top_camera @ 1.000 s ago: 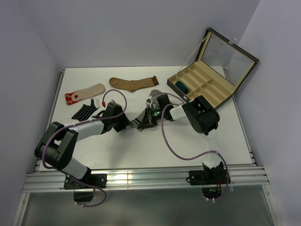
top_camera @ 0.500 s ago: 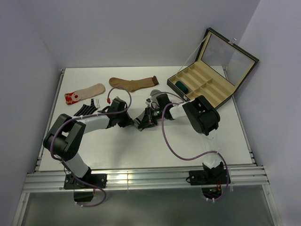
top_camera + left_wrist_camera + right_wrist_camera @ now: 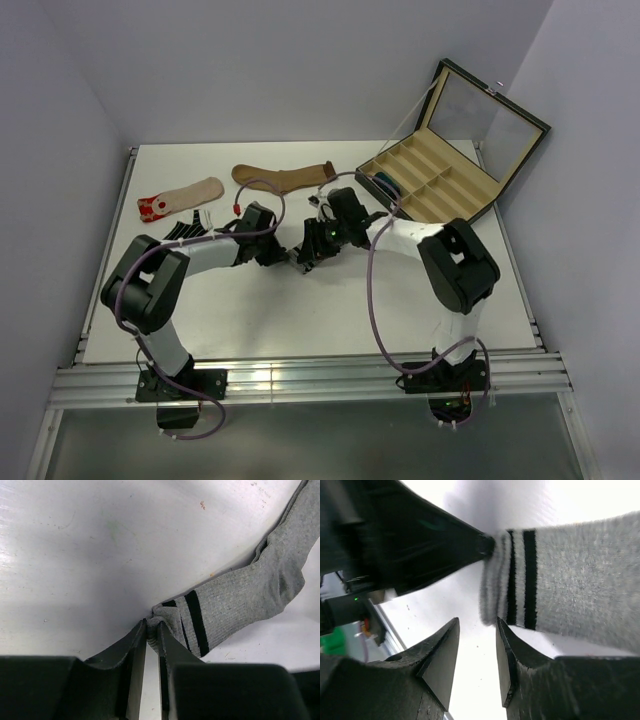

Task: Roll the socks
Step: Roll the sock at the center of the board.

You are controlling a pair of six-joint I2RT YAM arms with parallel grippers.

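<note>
My left hand [image 3: 152, 628] is clamped on the cuff of one grey sock [image 3: 235, 602] at mid-worktop [image 3: 300, 320]. My right hand [image 3: 477, 630] stands apart just beside it. Three more lie far left: beige sock [image 3: 185, 196], brown sock [image 3: 285, 178], striped sock [image 3: 178, 234].

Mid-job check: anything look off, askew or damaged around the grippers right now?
Nothing spilled or damaged. The grey sock lies unrolled, its striped cuff bunched where the left gripper pinches its edge; the right gripper stands open beside it, holding nothing.
</note>
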